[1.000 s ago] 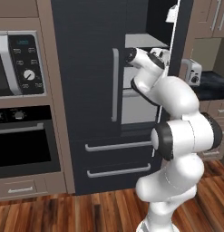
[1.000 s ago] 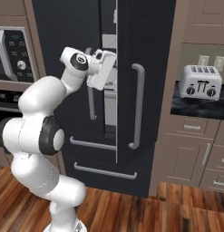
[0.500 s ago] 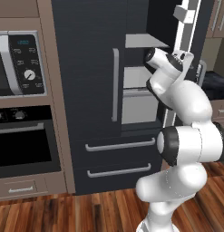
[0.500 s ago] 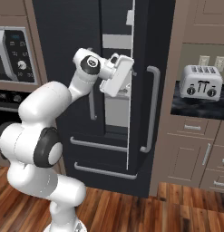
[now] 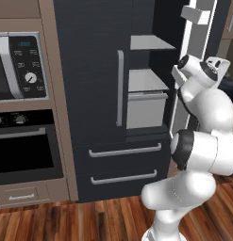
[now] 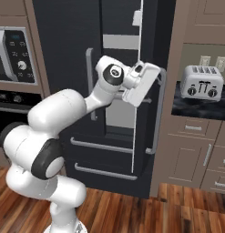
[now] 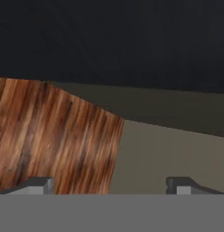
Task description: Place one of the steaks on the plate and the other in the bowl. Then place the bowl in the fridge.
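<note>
The fridge [image 5: 89, 70] is tall and dark charcoal, and its right door [image 6: 150, 113] stands open. Pale grey shelves [image 5: 151, 43] and a pale drawer [image 5: 146, 109] show inside. My hand [image 6: 141, 84] is up at shelf height, against the free edge of that open door. My gripper [image 7: 111, 186] is open, its two dark fingertips [image 7: 41, 184] far apart with nothing between them. It looks down at wood floor and a dark fridge face. The steaks, the plate and the bowl are out of view.
A built-in microwave [image 5: 21, 66] and an oven [image 5: 23, 146] sit in the wall left of the fridge. To the right a silver toaster [image 6: 202, 83] stands on a dark counter [image 6: 196, 107] over brown cabinets. Wood floor [image 6: 155, 209] lies in front.
My hand has swung right, from in front of the fridge shelves to the open door's edge. The door's edge has shifted right with it. The jaws have widened a little.
</note>
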Controlling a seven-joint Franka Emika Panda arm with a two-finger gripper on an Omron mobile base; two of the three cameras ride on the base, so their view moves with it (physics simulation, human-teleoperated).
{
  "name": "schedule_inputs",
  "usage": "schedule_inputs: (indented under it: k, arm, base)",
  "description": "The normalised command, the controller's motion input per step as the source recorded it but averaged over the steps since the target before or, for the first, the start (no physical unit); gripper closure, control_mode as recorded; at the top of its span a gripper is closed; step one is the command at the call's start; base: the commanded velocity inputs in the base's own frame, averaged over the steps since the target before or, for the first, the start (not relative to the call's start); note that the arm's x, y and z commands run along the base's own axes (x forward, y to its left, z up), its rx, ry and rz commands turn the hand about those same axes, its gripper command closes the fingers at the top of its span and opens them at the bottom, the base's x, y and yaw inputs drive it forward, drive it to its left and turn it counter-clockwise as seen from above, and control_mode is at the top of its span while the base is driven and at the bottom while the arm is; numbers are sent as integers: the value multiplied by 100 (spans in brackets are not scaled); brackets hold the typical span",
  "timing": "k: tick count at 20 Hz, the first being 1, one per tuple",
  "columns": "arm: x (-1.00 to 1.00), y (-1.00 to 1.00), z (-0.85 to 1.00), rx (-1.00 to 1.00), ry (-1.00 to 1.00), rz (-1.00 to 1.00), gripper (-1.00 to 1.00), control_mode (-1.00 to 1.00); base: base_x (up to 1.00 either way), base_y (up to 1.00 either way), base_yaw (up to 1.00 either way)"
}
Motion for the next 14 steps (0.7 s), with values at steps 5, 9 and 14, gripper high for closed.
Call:
schedule_inputs:
  k: [5, 9, 14]
  arm:
    - [-100, 62, 41, -1, -19, 9, -100, -100]
    - [-79, 100, 10, 1, -24, 1, -100, -100]
    - [-35, 100, 0, 19, -44, 0, -100, -100]
  base:
    - [0, 0, 0]
    - [0, 0, 0]
    - [0, 0, 0]
